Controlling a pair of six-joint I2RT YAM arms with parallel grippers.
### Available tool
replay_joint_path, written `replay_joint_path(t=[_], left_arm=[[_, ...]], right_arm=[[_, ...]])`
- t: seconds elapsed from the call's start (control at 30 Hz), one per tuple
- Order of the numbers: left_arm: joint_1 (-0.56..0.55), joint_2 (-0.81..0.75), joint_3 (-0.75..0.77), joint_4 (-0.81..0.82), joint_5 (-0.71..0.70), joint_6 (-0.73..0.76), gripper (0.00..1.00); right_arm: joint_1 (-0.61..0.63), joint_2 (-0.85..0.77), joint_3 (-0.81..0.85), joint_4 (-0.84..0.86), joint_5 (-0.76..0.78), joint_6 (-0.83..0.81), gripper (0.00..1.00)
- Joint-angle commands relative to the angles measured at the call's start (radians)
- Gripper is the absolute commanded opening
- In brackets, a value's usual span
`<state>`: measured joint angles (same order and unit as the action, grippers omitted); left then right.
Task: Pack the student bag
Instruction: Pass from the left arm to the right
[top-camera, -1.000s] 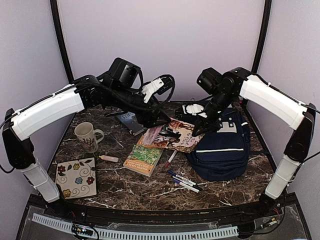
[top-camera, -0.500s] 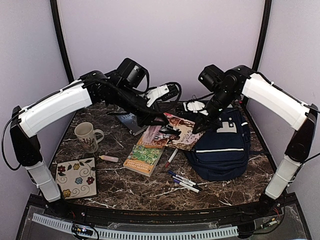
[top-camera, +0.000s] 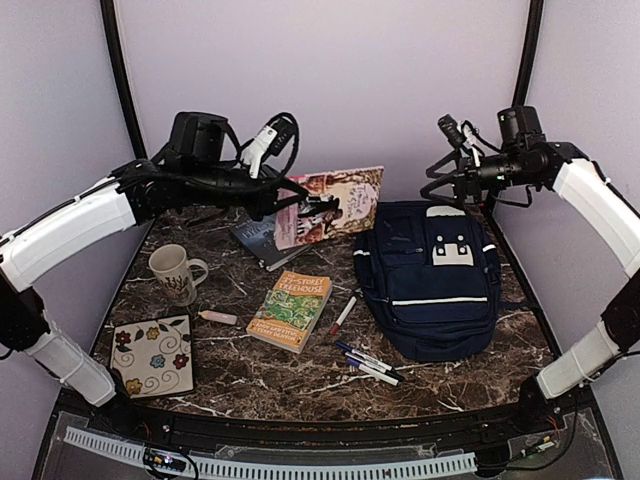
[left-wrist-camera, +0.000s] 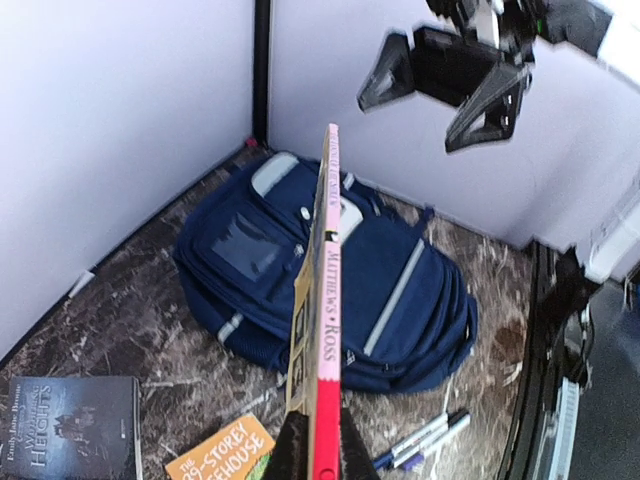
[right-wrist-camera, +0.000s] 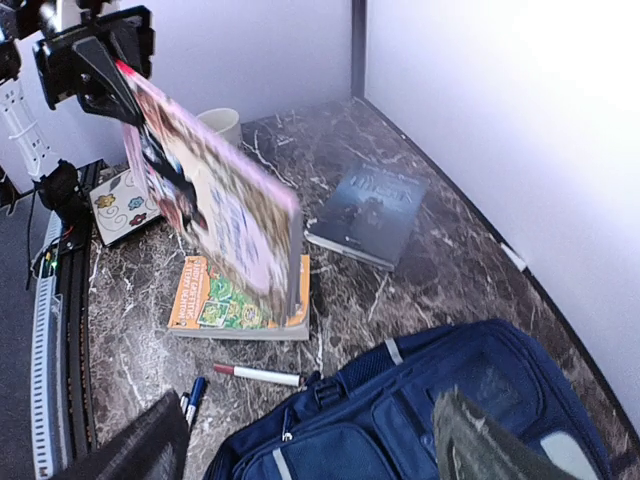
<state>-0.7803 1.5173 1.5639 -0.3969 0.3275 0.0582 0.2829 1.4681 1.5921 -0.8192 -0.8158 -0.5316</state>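
The student bag (top-camera: 430, 285) lies flat on the marble table, front up, navy with white stripes and a white patch; it also shows under both wrists (left-wrist-camera: 300, 270) (right-wrist-camera: 450, 420). My left gripper (top-camera: 306, 207) is raised over the table's back middle, shut on a pink-spined picture book (top-camera: 340, 200) held on edge in the air. In the left wrist view the fingers (left-wrist-camera: 285, 452) pinch the book's red and pink spine (left-wrist-camera: 328, 330). My right gripper (top-camera: 445, 163) hangs open and empty, high above the bag's far end; its fingers (right-wrist-camera: 130, 450) straddle the bag from above.
An orange paperback (top-camera: 291, 310) and a dark book (top-camera: 262, 238) lie left of the bag. Pens (top-camera: 368, 363) lie by the bag's front left corner, a red-capped marker (top-camera: 343, 314) beside the paperback. A mug (top-camera: 173, 272), a small eraser (top-camera: 217, 317) and a flowered tile (top-camera: 153, 356) sit at left.
My left gripper shut on the picture book and took it from my right gripper in the air. My right gripper opened and rose from the bag's left edge to the back right.
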Motion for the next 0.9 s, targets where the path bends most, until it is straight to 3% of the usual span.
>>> replay_joint_path(t=[0.0,0.13,0.3,0.37,0.6,0.87], left_arm=[[0.016,-0.153,-0.195,0.506,-0.081,-0.273,0.00],[0.019,-0.198,-0.393,0.868,-0.129,-0.463,0.00],[0.019,-0.162,-0.474,1.168,-0.138,-0.632,0.00],[0.019,-0.142,-0.492,1.255,-0.139,-0.682,0.00],[0.019,-0.058,-0.489,1.438,-0.131,-0.838,0.00],[0.017,0.011,-0.467,1.499,-0.140,-0.922,0.00]], right_arm=[[-0.076,-0.027,-0.141,0.494,-0.266,0.477,0.85],[-0.095,-0.003,-0.267,0.853,-0.362,0.858,0.86],[-0.049,0.037,-0.419,1.478,-0.385,1.353,0.88],[-0.017,0.062,-0.432,1.649,-0.380,1.487,0.89],[0.089,0.153,-0.377,1.734,-0.322,1.564,0.91],[0.168,0.253,-0.275,1.866,-0.284,1.662,0.89]])
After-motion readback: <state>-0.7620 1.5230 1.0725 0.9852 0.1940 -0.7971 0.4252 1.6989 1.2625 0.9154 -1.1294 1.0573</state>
